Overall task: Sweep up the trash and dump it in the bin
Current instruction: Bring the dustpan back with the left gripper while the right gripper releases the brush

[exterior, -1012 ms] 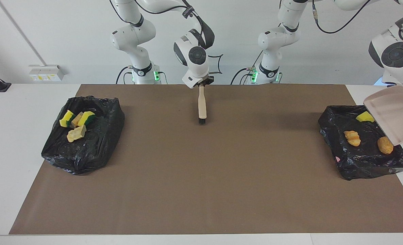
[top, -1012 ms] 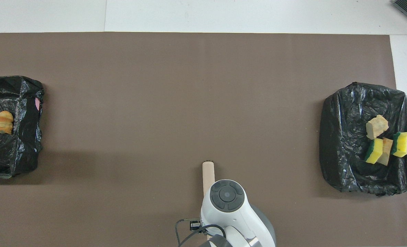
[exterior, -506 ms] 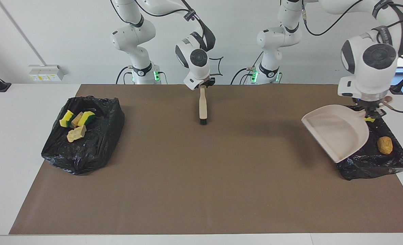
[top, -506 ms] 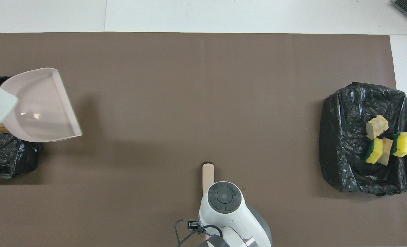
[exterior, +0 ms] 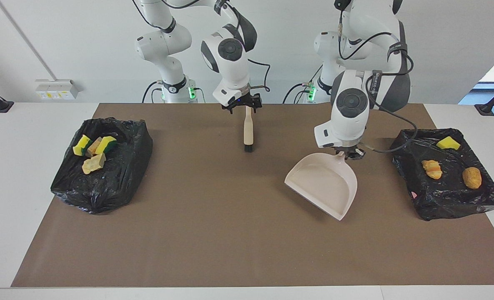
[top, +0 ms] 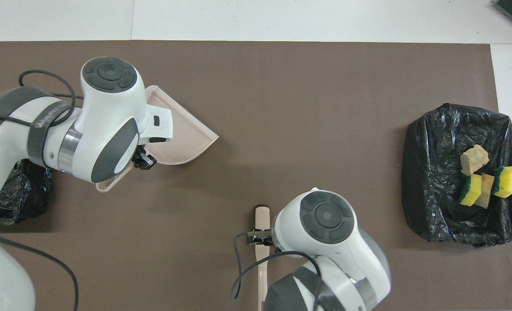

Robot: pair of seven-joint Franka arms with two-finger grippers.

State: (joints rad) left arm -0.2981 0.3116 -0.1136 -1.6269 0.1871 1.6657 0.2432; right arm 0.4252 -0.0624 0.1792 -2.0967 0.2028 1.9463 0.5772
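The trash lies in two black-lined bins. The bin point(exterior: 105, 183) at the right arm's end holds yellow-green sponges point(exterior: 105, 144) and tan pieces point(exterior: 93, 163); it also shows in the overhead view point(top: 428, 181). The bin point(exterior: 451, 200) at the left arm's end holds a yellow sponge point(exterior: 447, 143), a striped croissant point(exterior: 432, 169) and a brown nugget point(exterior: 472, 177). My left gripper point(exterior: 346, 153) is shut on the handle of the beige dustpan point(exterior: 322, 183), low over the mat beside that bin. My right gripper point(exterior: 243, 106) is open over the handle of the beige brush point(exterior: 248, 129), which lies on the mat.
A brown mat point(exterior: 230, 233) covers the table. In the overhead view the left arm hides most of the bin at its end point(top: 18, 198); the dustpan point(top: 182, 134) and brush point(top: 262, 216) show there.
My left arm has swung the dustpan from over the bin at its end toward the mat's middle and lowered it. My right gripper has opened and turned over the brush handle.
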